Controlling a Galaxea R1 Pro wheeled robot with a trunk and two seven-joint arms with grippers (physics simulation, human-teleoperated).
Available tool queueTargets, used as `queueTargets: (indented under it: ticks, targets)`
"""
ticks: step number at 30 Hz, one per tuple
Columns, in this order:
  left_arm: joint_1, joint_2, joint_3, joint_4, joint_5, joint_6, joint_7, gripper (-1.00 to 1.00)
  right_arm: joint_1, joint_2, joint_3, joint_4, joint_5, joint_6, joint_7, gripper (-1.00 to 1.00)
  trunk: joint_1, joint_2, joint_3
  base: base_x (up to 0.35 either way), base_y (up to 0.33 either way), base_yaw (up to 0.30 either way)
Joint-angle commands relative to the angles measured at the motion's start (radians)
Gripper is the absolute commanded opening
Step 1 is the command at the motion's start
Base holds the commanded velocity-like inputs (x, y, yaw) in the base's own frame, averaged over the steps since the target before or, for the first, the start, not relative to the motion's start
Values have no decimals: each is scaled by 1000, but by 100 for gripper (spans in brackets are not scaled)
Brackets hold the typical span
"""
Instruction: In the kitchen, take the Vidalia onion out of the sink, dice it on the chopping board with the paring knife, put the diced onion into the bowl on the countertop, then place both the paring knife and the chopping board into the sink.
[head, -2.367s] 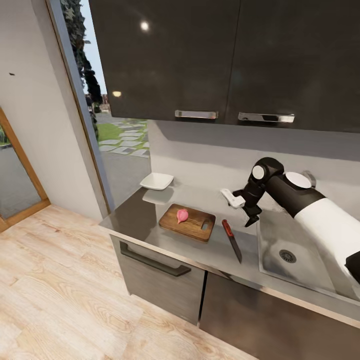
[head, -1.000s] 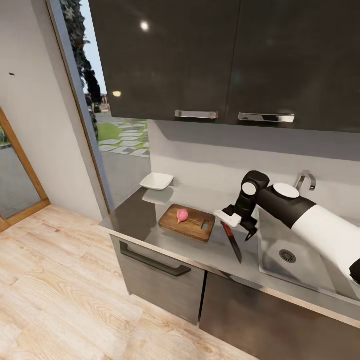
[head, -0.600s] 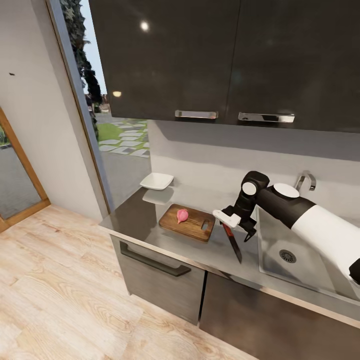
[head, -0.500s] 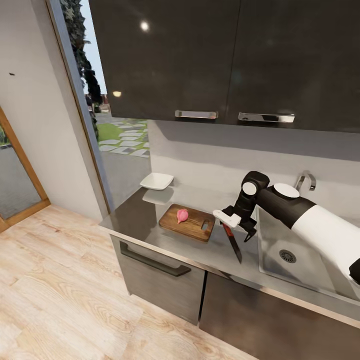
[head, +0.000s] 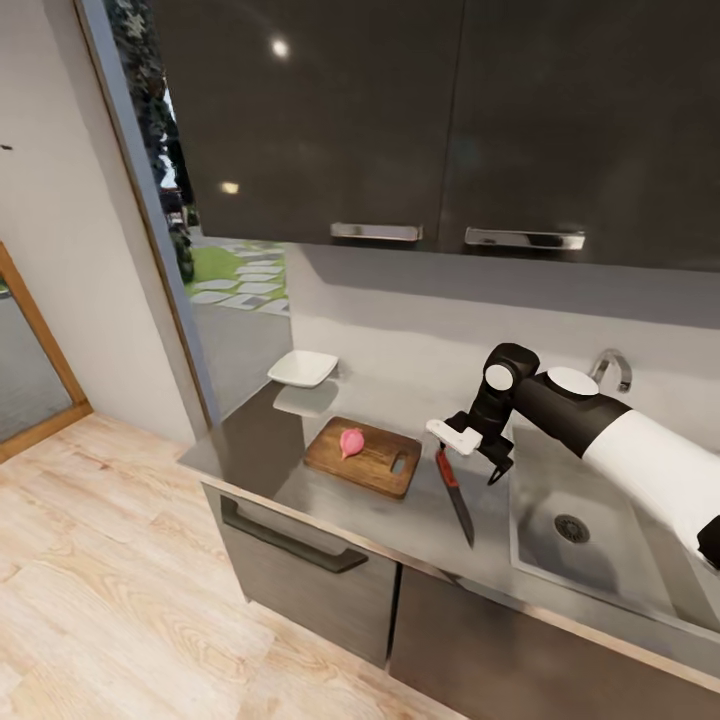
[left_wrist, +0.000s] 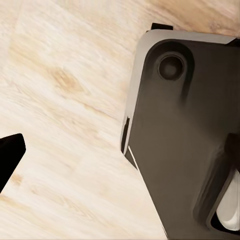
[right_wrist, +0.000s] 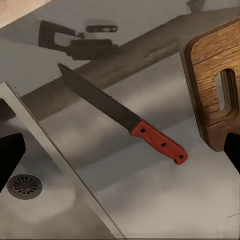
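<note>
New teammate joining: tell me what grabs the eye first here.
The right gripper hangs open just above the red-handled paring knife, which lies flat on the grey countertop between chopping board and sink. On the chopping board sits the whole pink onion.

Red-handled paring knife (right_wrist: 125, 119); grainy brown chopping board (head: 362, 457); seemingly pink onion (head: 351, 441).

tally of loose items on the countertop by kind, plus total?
Vidalia onion: 1, on the board
chopping board: 1
paring knife: 1
bowl: 1
Total: 4
</note>
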Motion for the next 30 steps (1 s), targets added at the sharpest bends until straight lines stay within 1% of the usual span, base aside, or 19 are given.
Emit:
queueTargets:
  ticks: [1, 8, 13, 21, 30]
  targets:
    - [-2, -1, -8, 3, 9, -5, 0, 100, -1, -1, 3, -2, 2, -6, -1, 100, 1, -2, -2, 178, -51, 0]
    - [-2, 1, -8, 3, 25, -6, -2, 100, -1, 4, 4, -1, 4, -5, -2, 100, 1, -2, -2, 69, -6, 0]
    - [-2, 2, -9, 3, 33, -6, -2, 100, -1, 5, 4, -1, 5, -4, -2, 100, 1, -2, -2, 158, 114, 0]
    - [-2, 1, -10, 4, 34, -6, -1, 100, -1, 4, 4, 0, 5, -4, -2, 100, 1, -2, -4, 184, 69, 0]
    - [-2, 1, -10, 5, 34, -6, -2, 100, -1, 3, 4, 0, 6, -5, -16, 100, 1, -2, -9, 34, 4, 0]
